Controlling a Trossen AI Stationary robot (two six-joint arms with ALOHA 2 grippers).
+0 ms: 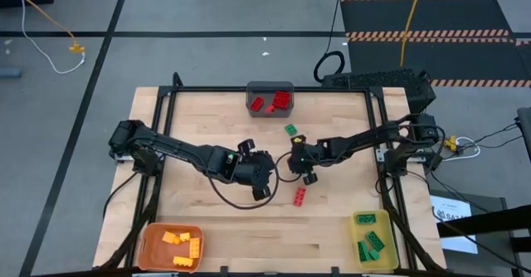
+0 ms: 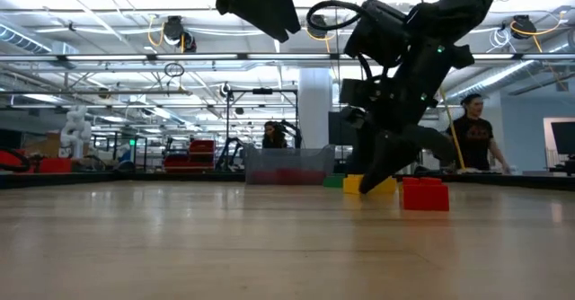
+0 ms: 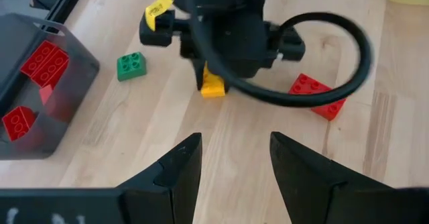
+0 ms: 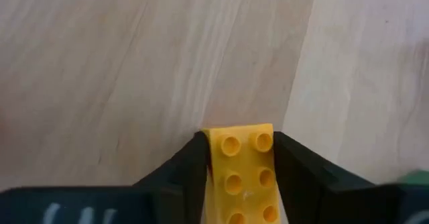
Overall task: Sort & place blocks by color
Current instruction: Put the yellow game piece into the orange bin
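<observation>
— Yellow block point(image 4: 244, 174): how is it held?
— It is clamped between the right gripper point(image 4: 240, 163) fingers at the table's point(image 1: 207, 111) middle. The left gripper point(image 3: 234, 174) is seen parted and empty nearby.
— And around it?
— A red block point(image 1: 299, 196) and a green block point(image 1: 291, 129) are seen nearby; more red ones lie in the gray bin point(image 1: 251, 87) at the far edge.

yellow block point(image 4: 242, 174) mid-table; red point(image 1: 299, 196), green point(image 1: 291, 130) blocks nearby.
</observation>
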